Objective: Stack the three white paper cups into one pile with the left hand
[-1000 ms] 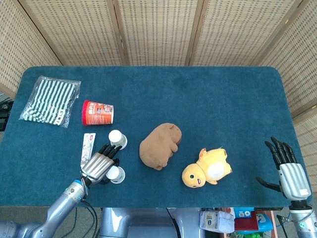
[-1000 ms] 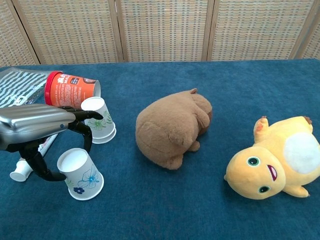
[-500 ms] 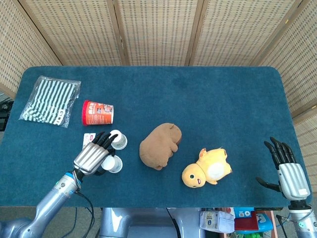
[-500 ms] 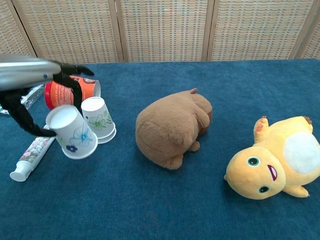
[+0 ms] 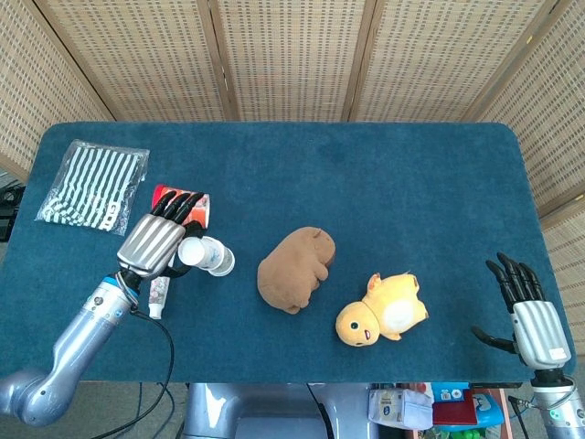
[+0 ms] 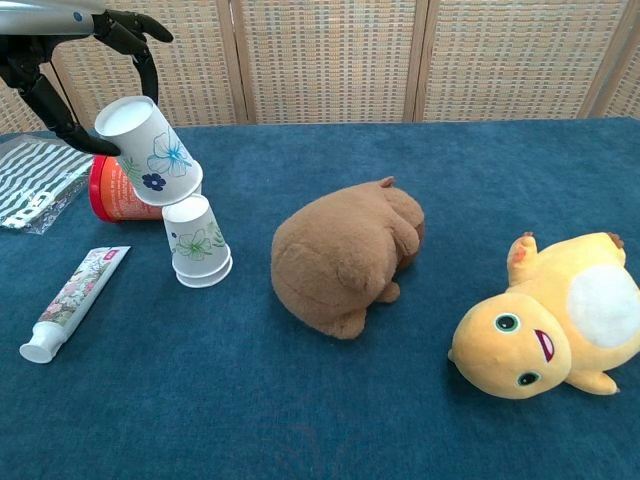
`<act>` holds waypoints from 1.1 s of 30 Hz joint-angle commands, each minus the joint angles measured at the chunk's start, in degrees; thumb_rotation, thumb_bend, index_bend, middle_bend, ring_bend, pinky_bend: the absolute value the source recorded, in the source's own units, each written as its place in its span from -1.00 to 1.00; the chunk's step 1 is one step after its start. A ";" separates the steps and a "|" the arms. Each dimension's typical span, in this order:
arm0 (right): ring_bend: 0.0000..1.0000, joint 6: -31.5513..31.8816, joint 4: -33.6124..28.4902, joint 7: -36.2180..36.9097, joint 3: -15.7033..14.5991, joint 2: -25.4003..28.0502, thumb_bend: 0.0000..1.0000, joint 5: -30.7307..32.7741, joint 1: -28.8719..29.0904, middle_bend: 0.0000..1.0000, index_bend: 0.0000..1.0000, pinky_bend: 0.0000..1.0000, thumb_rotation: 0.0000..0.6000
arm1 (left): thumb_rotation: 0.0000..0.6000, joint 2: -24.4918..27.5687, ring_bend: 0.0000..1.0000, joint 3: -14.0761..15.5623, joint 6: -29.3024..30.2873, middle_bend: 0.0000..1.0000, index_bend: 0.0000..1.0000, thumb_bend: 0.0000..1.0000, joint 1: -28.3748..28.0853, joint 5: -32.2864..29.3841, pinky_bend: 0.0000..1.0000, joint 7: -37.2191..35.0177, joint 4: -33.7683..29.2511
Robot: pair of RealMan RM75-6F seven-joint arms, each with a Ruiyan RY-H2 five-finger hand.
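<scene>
My left hand holds a white paper cup with a blue flower print in the air, tilted, with its base up and to the left. Directly below it stands a short pile of upside-down white cups on the blue table. The lifted cup's rim hangs just above the pile's top, apart from it as far as I can tell. My right hand rests open at the table's right front edge, fingers spread, holding nothing.
A red cup-noodle tub lies on its side behind the pile. A toothpaste tube lies at the front left. A striped bag sits far left. A brown plush and a yellow plush lie mid-table.
My left hand has lifted the flower-print cup off the table and carried it up and back, from the front left to just above the pile. The right hand stayed put.
</scene>
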 commanded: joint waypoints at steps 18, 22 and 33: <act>-1.00 0.05 0.70 1.58 0.43 0.16 -0.90 0.80 -0.10 -1.00 -1.00 -1.00 1.00 | 1.00 -7.51 -1.00 0.41 -1.08 -1.00 -0.12 -0.52 -8.22 -14.97 -1.00 8.42 6.06; -1.00 -0.08 0.71 1.55 0.42 0.11 -0.90 0.83 -0.06 -1.00 -1.00 -1.00 1.00 | 1.00 -8.32 -1.00 0.69 -0.71 -1.00 -0.12 -0.52 -8.99 -16.30 -1.00 8.85 7.03; -1.00 -0.05 0.85 1.61 0.55 0.00 -0.90 1.07 -0.11 -1.00 -1.00 -1.00 1.00 | 1.00 -10.48 -1.00 2.35 -1.69 -1.00 -0.38 -0.52 -11.12 -21.24 -1.00 10.44 9.94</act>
